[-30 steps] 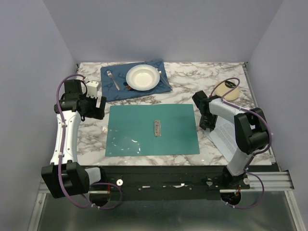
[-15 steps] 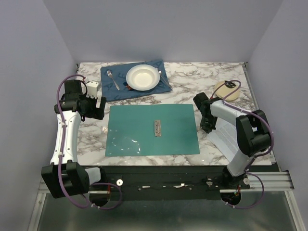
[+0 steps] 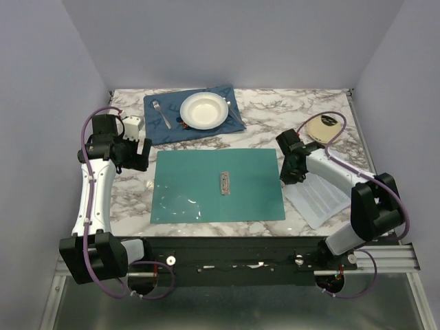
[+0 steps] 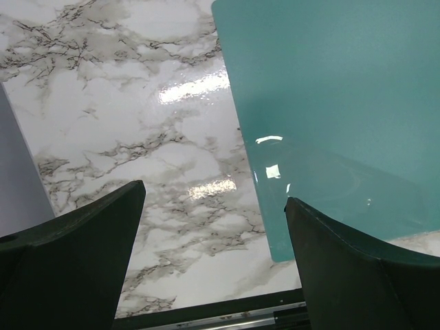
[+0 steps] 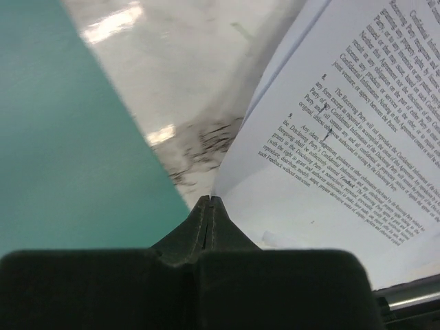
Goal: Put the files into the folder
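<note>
Two numbered clauses, 8 and 9, showed on the files (image 5: pixel 330 137), with "Receiving Party" and "Confidential Information" legible. My right claw (image 5: pixel 208 203) was pressed together, pinching their lifted edge just right of the folder (image 3: pixel 218 184). My left claw (image 4: pixel 214 195) hung spread wide, holding nothing, beside that folder's left edge.

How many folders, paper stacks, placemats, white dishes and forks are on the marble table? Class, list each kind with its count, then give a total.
folder: 1
paper stack: 1
placemat: 1
white dish: 1
fork: 1
Total: 5
</note>
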You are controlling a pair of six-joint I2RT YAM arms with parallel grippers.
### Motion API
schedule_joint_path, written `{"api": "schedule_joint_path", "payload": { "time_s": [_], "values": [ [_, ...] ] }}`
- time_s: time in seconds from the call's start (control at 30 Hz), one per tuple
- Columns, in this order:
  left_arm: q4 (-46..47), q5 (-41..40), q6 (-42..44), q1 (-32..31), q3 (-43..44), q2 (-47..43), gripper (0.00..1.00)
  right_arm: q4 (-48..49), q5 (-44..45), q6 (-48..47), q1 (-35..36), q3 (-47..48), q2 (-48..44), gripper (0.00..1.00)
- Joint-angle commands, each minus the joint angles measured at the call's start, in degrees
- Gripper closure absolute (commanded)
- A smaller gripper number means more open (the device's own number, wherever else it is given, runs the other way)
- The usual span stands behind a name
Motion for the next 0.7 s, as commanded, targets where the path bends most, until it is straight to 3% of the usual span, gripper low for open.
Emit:
{"api": "schedule_joint_path", "payload": {
  "time_s": [0.0, 0.33, 0.5, 0.57, 0.6, 0.63, 0.67],
  "values": [
    [0.36, -0.63, 0.65, 0.35, -0.41, -1.23, 0.01, 7.24, -7.35, -6.31, 6.29, 1.15, -2.22, 0.99],
    [-0.43, -1.5, 0.91, 0.35, 0.38, -2.02, 0.01, 7.6, -8.58, -13.78, 24.39, 12.92, 9.81, 0.99],
    [-0.61, -1.68, 1.0, 0.43, 0.65, -1.93, 0.01, 6.72, -10.87, -14.32, 28.8, 17.31, 14.21, 0.99],
    [-0.7, -1.68, 1.09, 0.35, 0.73, -1.93, 0.01, 6.28, -11.66, -13.01, 29.24, 17.76, 14.66, 0.84],
    [-0.7, -1.68, 1.0, 0.35, 0.82, -1.93, 0.01, 6.37, -11.66, -12.65, 29.16, 17.85, 14.31, 0.71],
    [-0.7, -1.68, 1.0, 0.35, 0.91, -1.76, 0.01, 6.54, -10.88, -12.13, 29.15, 17.76, 13.79, 0.51],
    [-0.79, -1.68, 1.0, 0.35, 1.0, -1.84, 0.01, 6.54, -10.44, -12.21, 29.24, 17.94, 13.08, 0.44]
  ]
}}
